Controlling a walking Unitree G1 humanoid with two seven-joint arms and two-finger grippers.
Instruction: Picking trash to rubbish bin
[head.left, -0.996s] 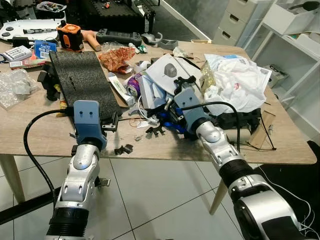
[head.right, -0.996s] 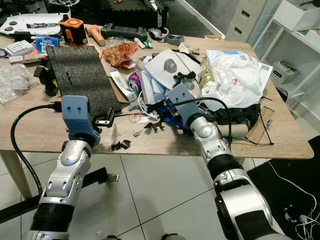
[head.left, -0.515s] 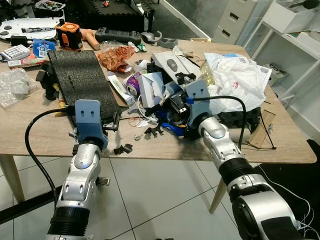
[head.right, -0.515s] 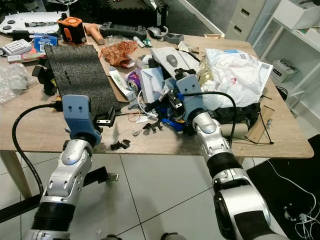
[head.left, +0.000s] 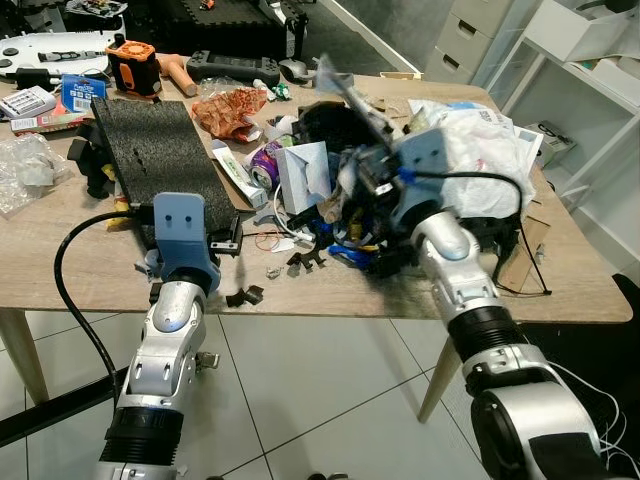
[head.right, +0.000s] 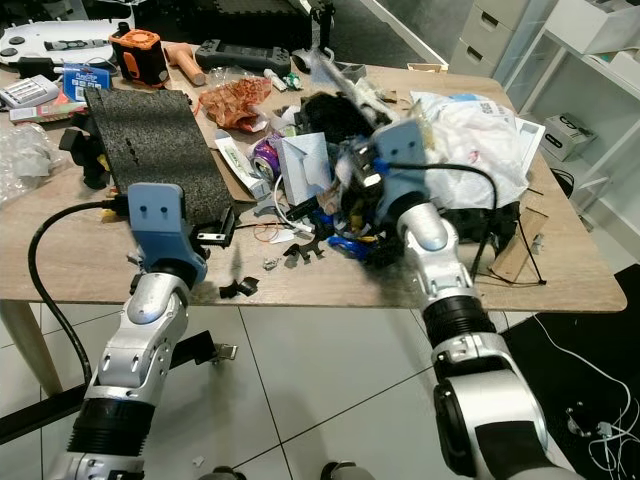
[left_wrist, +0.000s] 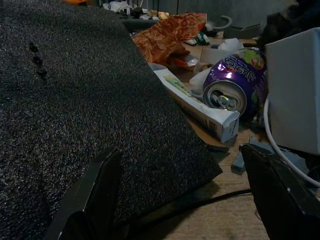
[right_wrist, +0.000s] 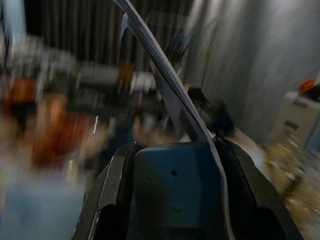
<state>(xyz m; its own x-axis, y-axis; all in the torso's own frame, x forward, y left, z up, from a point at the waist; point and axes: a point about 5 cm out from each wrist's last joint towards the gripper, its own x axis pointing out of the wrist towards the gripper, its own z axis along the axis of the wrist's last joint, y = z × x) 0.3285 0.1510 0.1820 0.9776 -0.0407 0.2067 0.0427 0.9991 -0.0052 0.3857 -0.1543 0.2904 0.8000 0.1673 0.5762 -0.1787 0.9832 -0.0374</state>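
- The wooden table (head.left: 90, 270) is a total mess, junk all over it, white floor tiles underneath.
- Right gripper (head.left: 368, 168) is raised over the middle of the pile and clamped on a flat grey-white sheet of trash (head.left: 350, 95). The sheet sticks up and away from the robot, tilted, and it's motion-blurred.
- In the right wrist view the same sheet (right_wrist: 167, 95) runs edge-on up from between the black fingers (right_wrist: 112, 190), so the fingers are pinched shut on it. Everything behind it is smeared.
- Left gripper (head.left: 222, 245) sits low at the near edge of the table, just beside the black foam mat (head.left: 160, 150). Its fingers (left_wrist: 95, 195) are spread wide, with nothing between them but the mat's corner and bare tabletop.
- Past the mat there's a purple drink can (left_wrist: 234, 82) lying on its side, open end facing the left wrist camera, touching a long white toothpaste-type box (left_wrist: 197, 107).
- Behind those, a crumpled orange wrapper (head.left: 232, 108).
- Right side of the table has a big bunch of white plastic bag (head.left: 480, 160).
- Far left edge: an orange and black tape measure (head.left: 134, 68) and a clear plastic bag (head.left: 25, 170).
- A few small black broken bits (head.left: 245, 297) lie at the near edge between the two arms.
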